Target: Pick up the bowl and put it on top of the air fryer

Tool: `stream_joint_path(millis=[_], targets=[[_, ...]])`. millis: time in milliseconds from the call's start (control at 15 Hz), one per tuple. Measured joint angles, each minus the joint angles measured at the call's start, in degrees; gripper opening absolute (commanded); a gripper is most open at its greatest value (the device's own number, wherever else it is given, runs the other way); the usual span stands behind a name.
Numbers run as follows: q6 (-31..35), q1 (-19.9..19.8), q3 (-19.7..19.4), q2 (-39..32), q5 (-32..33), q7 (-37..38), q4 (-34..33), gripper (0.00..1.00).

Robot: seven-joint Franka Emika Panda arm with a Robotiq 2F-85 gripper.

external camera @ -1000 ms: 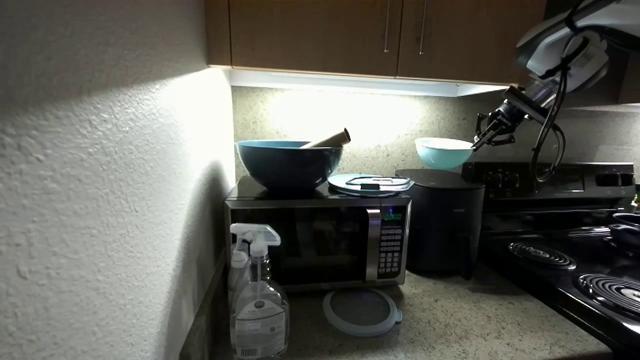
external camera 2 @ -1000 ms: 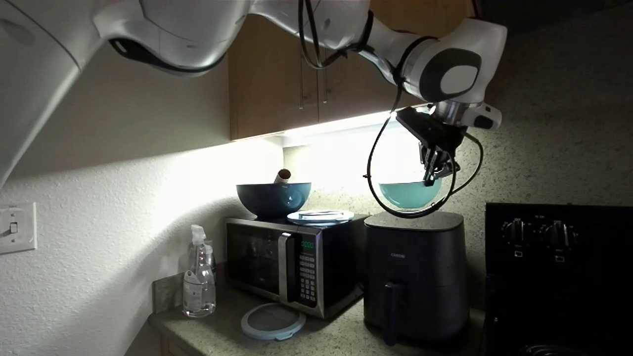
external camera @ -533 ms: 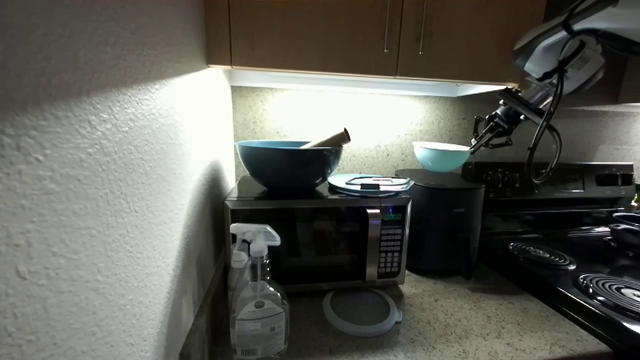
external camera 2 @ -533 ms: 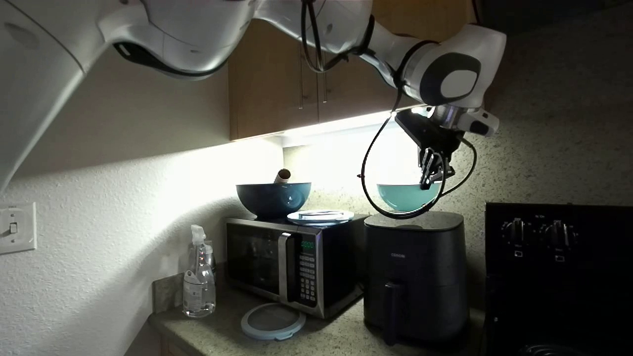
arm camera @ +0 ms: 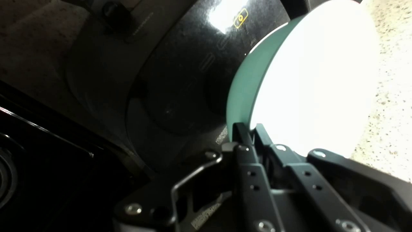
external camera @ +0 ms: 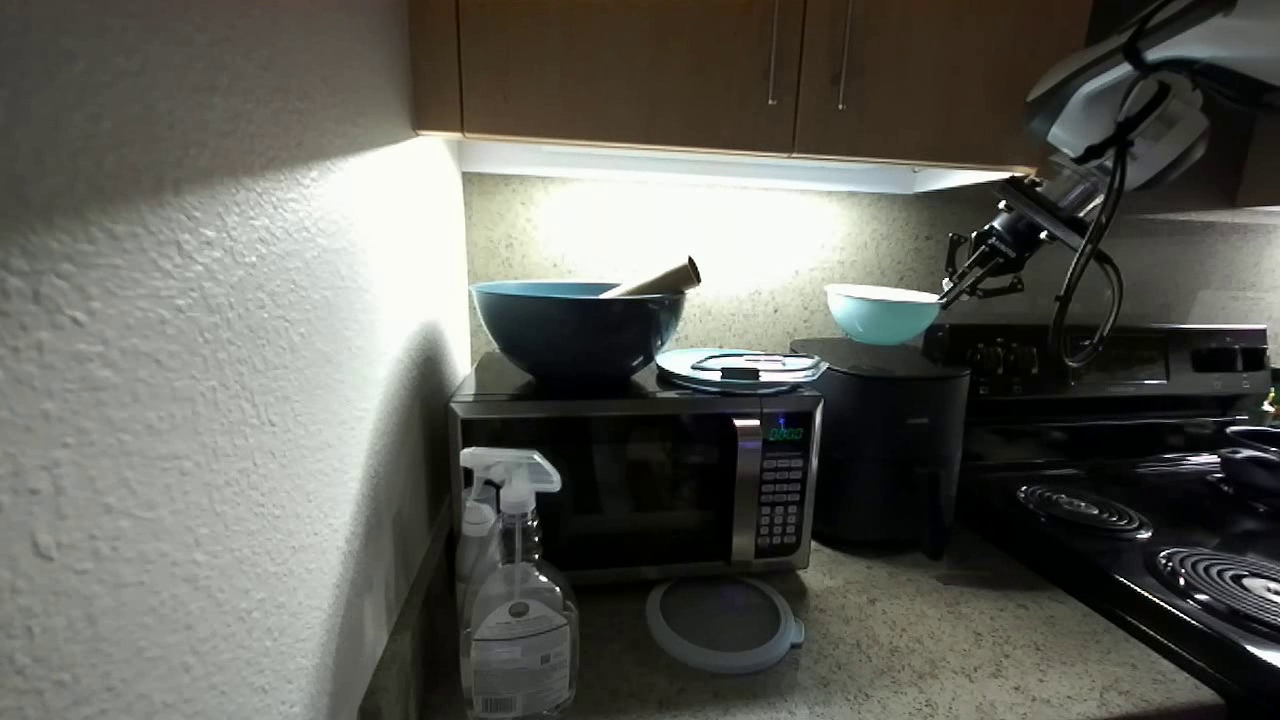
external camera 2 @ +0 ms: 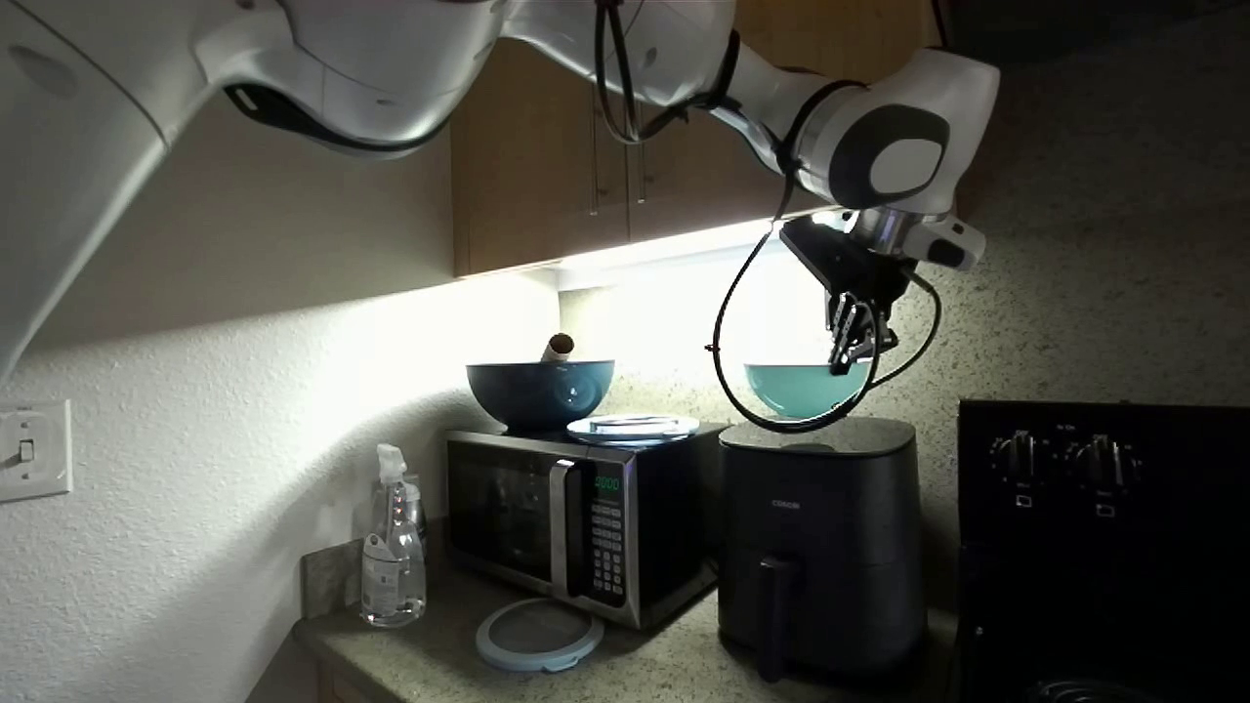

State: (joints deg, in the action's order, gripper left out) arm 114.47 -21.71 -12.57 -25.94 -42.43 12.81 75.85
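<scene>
Turquoise bowl (external camera: 881, 318) pinched by its rim above the fryer (external camera 2: 840, 547)

The white arm (external camera 2: 391, 59) extends from the upper left of an exterior view and bends downward at the wrist, where a black cable (external camera 2: 796, 427) hangs in a wide loop. The gripper (arm camera: 251, 129) slants down to the bowl; its two fingers (arm camera: 242, 132) stand nearly together, one outside and one inside the rim, with the thin wall clasped between. The bowl's mouth is close to level, and in both exterior views its base shows at the back of the fryer's top; whether the two touch cannot be made out.

Surfaces: the bowl is round and smooth, its interior bleached white in the wrist view. The fryer is a black, round-cornered box whose flat top returns a bright highlight. Beside it, the microwave (external camera: 640, 480) has a dark window and metallic handle, and carries a glossy navy basin (external camera: 570, 340) with a tan tube (external camera: 655, 281) leaning out. On the speckled counter (external camera: 950, 620), a round lid (external camera: 725, 625) lies flat.
</scene>
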Motion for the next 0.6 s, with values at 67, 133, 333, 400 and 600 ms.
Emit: stream_joint_path(millis=[67,133,333,400,600], targets=[[0.0,0.0,0.0,0.0,0.0,0.0,0.0,0.33],[0.0,0.0,0.0,0.0,0.0,0.0,0.0,0.35],[0.08,0.01,0.0,-0.03,0.06,-0.01,0.0,0.53],[0.45,0.07,-0.09,-0.06,0.11,-0.01,0.04,0.6],[0.8,0.15,-0.22,-0.12,0.18,-0.05,0.06,0.54]])
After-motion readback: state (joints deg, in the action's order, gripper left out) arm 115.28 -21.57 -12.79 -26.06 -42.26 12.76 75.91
